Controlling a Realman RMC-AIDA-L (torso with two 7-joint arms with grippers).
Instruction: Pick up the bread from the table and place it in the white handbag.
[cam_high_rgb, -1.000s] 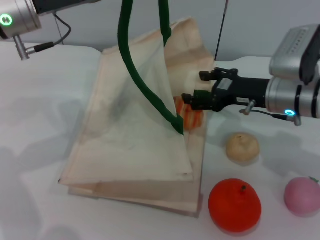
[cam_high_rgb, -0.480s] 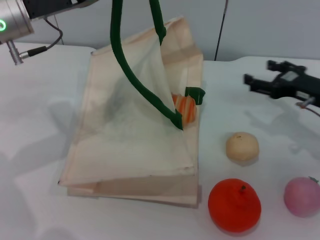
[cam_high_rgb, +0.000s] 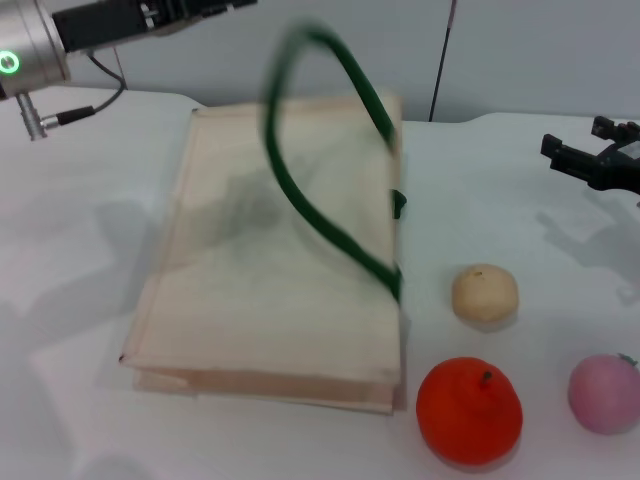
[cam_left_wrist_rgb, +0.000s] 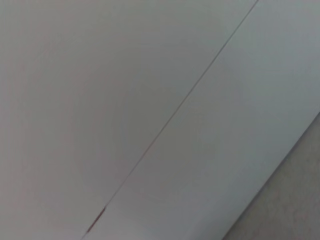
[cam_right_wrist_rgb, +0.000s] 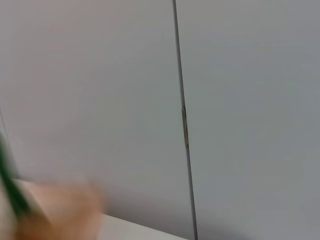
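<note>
The white handbag (cam_high_rgb: 270, 270) lies flat on the table (cam_high_rgb: 70, 250) with its top layer down. One dark green handle (cam_high_rgb: 330, 180) is in the air above it, blurred and held by nothing. The bread is hidden; no orange stripes show at the bag's mouth. My left gripper (cam_high_rgb: 215, 8) is high at the back left, apart from the handle. My right gripper (cam_high_rgb: 572, 140) is open and empty at the far right, well clear of the bag. The right wrist view shows a blurred corner of the bag (cam_right_wrist_rgb: 55, 210) and the handle (cam_right_wrist_rgb: 10, 195).
A small round beige bun (cam_high_rgb: 485, 293) lies right of the bag. An orange fruit (cam_high_rgb: 469, 410) sits at the front right and a pink fruit (cam_high_rgb: 603, 392) beside it. A grey wall stands behind the table.
The bag's raised top layer has dropped flat, covering the bread that showed at its mouth. The handle has come free and is falling. My right gripper has pulled back to the right, empty.
</note>
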